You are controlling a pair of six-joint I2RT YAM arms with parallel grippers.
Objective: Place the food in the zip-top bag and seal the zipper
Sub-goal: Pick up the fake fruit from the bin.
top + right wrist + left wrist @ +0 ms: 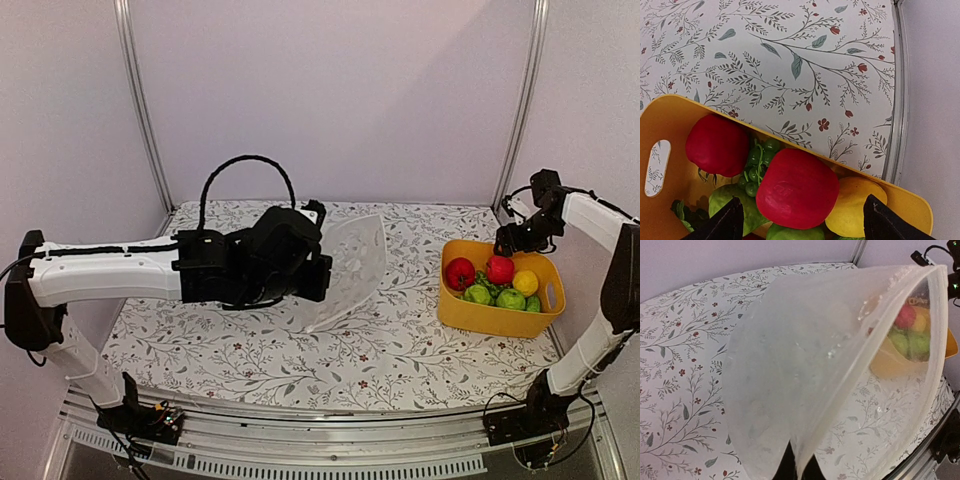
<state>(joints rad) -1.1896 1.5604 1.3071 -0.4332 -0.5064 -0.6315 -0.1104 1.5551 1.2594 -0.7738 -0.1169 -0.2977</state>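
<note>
**Item 1, right gripper** [802, 224]. We record it as released: the jaws stand wide apart over the yellow tub [470, 312], one dark fingertip on each side of a red ball [797, 187]. We see no contact yet. We judge this straddle to be the set-up for closing on that ball, which lies topmost and is easiest to reach.

**Item 2, the food.** All of it lies in the tub at the table's right side, none in the bag. We list a second red ball [717, 145], a yellow ball [855, 205], a cluster of small green beads [757, 162] and larger green pieces beneath.

**Item 3, left gripper** [320, 265]. Clenched on the zip-top bag [805, 370], pinching it by its zip edge.

**Item 4, the bag.** Held up off the table [250, 370], well apart from the tub, with its mouth turned towards the tub. We take this pose to be meant to present an opening for the other arm. The zipper [938, 325] is unsealed and its two lips are parted.
</note>
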